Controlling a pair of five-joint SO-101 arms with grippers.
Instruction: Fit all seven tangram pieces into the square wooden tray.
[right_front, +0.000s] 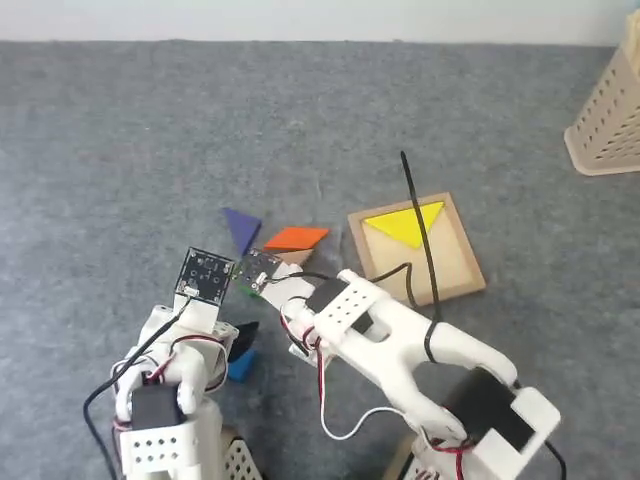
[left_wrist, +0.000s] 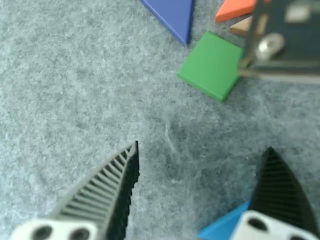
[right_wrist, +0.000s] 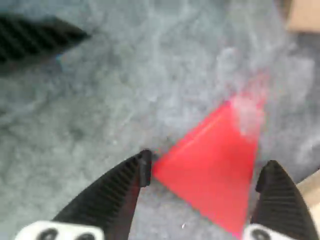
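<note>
The square wooden tray (right_front: 455, 272) lies right of centre with a yellow triangle (right_front: 405, 224) in it. On the grey carpet to its left lie a violet-blue triangle (right_front: 242, 228), an orange parallelogram (right_front: 296, 238) and a tan piece (right_front: 296, 257). My left gripper (left_wrist: 202, 148) hangs open over bare carpet, short of the green square (left_wrist: 212, 65), with a light blue piece (left_wrist: 225, 230) beside one finger. My right gripper (right_wrist: 208, 161) is open, its fingers on either side of a red triangle (right_wrist: 215, 170) lying flat on the carpet.
A perforated cream tower (right_front: 610, 110) stands at the far right edge. A black cable (right_front: 425, 240) crosses above the tray. The right arm's camera board (left_wrist: 285, 40) overhangs the green square's edge. Open carpet stretches to the left and to the back.
</note>
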